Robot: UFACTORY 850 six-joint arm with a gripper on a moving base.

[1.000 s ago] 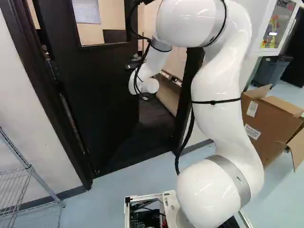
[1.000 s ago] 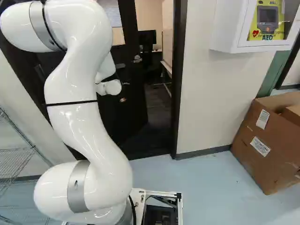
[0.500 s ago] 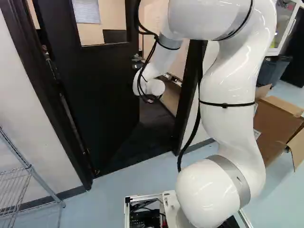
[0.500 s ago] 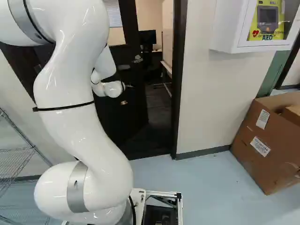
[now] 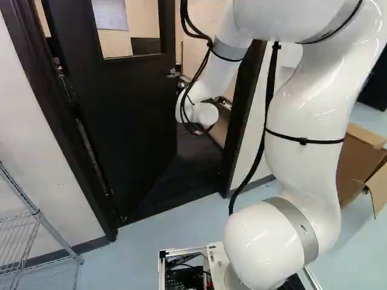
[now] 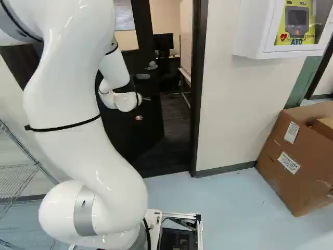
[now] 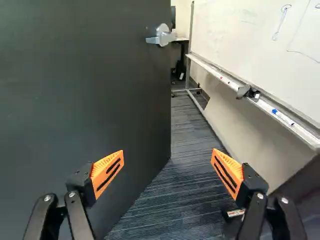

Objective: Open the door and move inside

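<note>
Pale blue floor (image 5: 133, 248) lies under everything on the near side; darker striped carpet (image 7: 195, 200) runs beyond the threshold. Logged left to right across the left base view: wire rack (image 5: 37, 215) by the wall, then the hinge-side frame (image 5: 57, 124), then the door (image 5: 124, 127), ajar and swung inward. Handling estimate: stiff slab, probably heavy, turning only about its hinges; a closer, if fitted (none seen), would push back. Best contact is the flat face close to the free edge, where leverage is good; the lever handle (image 7: 161, 36) looks smooth and may slip under the pads. Latch appears clear of the frame, so turning it seems unnecessary. Next, the gripper (image 7: 168, 162) points through the gap, fingers spread wide with nothing held, one beside the door face; contact cannot be confirmed. Far jamb (image 5: 240, 115) follows, with the arm (image 5: 308, 115) in front and a cardboard box (image 5: 357, 160) last. Judged next step: draw the arm back from the door, then drive in, watching elbow clearance at that jamb.
</note>
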